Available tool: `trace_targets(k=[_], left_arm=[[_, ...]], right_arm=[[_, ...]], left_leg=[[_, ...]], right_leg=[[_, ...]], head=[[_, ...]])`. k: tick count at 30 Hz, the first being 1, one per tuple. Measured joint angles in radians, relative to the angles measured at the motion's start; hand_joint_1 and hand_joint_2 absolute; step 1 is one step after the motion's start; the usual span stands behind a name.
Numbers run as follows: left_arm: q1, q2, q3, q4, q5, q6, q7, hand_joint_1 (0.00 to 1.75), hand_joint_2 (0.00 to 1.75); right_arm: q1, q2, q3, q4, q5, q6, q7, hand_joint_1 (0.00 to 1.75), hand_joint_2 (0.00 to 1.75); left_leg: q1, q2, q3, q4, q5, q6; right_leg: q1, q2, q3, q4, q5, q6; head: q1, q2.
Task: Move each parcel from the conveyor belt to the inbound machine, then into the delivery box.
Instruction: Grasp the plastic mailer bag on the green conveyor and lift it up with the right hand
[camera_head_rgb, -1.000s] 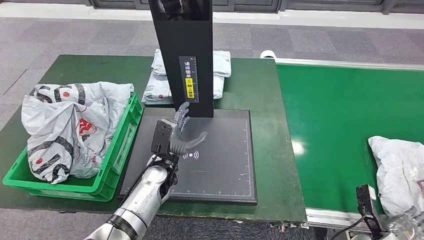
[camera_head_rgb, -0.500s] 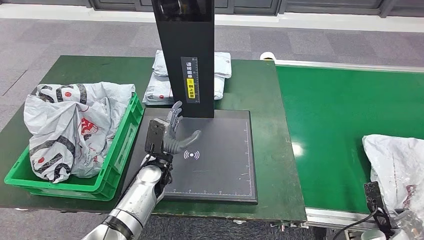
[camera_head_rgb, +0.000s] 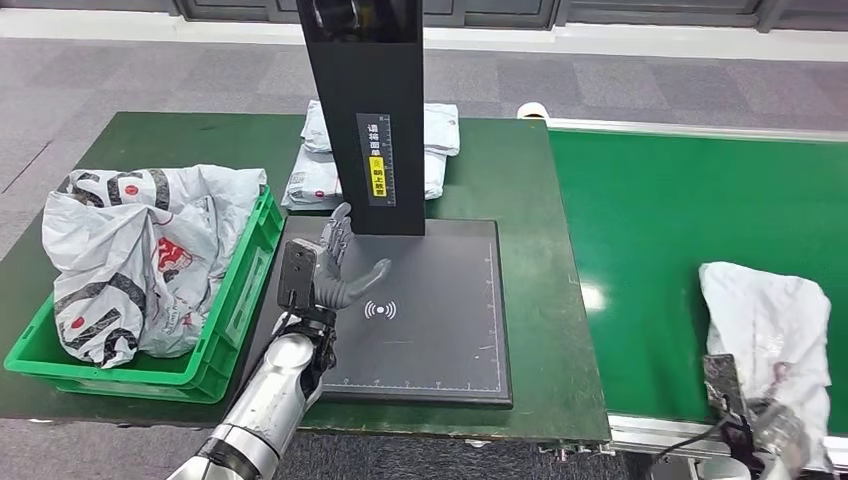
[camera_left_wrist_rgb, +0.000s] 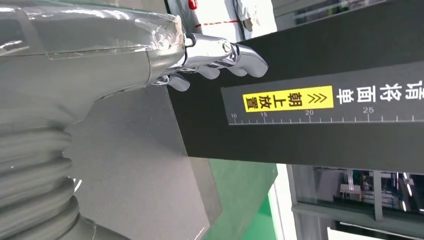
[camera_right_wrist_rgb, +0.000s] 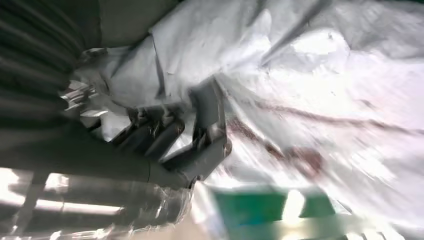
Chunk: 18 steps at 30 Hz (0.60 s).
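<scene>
Now the left hand hovers over the scanner, fingers apart and empty, while the right hand clamps a parcel on the belt.

Lighting: bright, even, overhead; white glare patch on glossy green conveyor belt beside black scanner platform. Right wrist view: motion-blurred throughout.

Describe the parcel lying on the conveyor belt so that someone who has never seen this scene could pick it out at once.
Start at the bright green conveyor belt on the right of the head view and follow it to its near right corner. There lies a crumpled white plastic parcel, with the right hand at its near edge. Unlike the other parcels, it lies alone on the belt, not in the green box or behind the black machine.
</scene>
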Motion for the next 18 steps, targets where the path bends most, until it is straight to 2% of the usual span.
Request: trace_targets(k=[2, 5, 7, 9, 11, 14, 18], left_arm=[[0.003, 0.000, 0.008, -0.009, -0.002, 0.001, 0.002, 0.00, 1.75], [0.007, 0.001, 0.016, -0.017, -0.003, 0.001, 0.005, 0.00, 1.75], [0.009, 0.001, 0.022, -0.021, -0.005, 0.006, 0.005, 0.00, 1.75], [0.010, 0.002, 0.031, -0.023, -0.012, 0.024, 0.001, 0.00, 1.75], [0.008, 0.003, 0.041, -0.024, -0.021, 0.059, -0.009, 0.00, 1.75], [-0.004, 0.004, 0.057, -0.024, -0.034, 0.132, -0.024, 0.00, 1.75], [-0.033, 0.006, 0.075, -0.033, -0.054, 0.215, -0.032, 0.00, 1.75]], right_arm=[[0.024, 0.043, 0.046, -0.108, -0.013, 0.024, 0.033, 1.75, 1.75], [0.045, 0.075, 0.099, -0.214, -0.036, 0.030, 0.047, 1.75, 1.75], [0.056, 0.091, 0.126, -0.267, -0.075, 0.034, 0.001, 1.75, 1.75], [0.078, 0.121, 0.180, -0.359, -0.118, 0.057, -0.085, 1.75, 1.75], [0.094, 0.157, 0.278, -0.466, -0.135, 0.096, -0.126, 1.75, 1.75], [0.093, 0.194, 0.480, -0.571, -0.143, 0.140, -0.102, 1.75, 1.75], [0.049, 0.210, 0.780, -0.604, -0.195, 0.160, -0.072, 1.75, 1.75]], left_leg=[[0.000, -0.001, 0.001, -0.001, 0.001, -0.001], [0.000, -0.006, -0.001, -0.001, 0.003, -0.001], [0.000, -0.007, -0.003, -0.001, 0.003, -0.001], [0.000, -0.006, -0.004, -0.001, 0.003, -0.001], [0.000, -0.003, -0.004, -0.001, 0.003, -0.001], [0.000, -0.001, -0.004, -0.001, 0.004, -0.003], [0.002, -0.003, -0.005, -0.002, 0.007, -0.005]], right_leg=[[0.000, -0.001, -0.001, 0.000, 0.000, 0.000], [0.000, -0.005, -0.001, 0.000, 0.000, 0.000], [0.000, -0.007, -0.001, 0.001, 0.000, 0.000], [0.000, -0.006, -0.003, 0.001, 0.000, 0.000], [0.000, -0.002, -0.005, 0.002, 0.000, -0.001], [0.000, 0.000, -0.006, 0.002, 0.001, -0.002], [0.001, -0.002, -0.007, 0.002, 0.002, -0.003]], head=[[0.000, 0.000], [0.000, 0.000], [0.000, 0.000], [0.000, 0.000], [0.000, 0.000], [0.000, 0.000], [0.000, 0.000]])
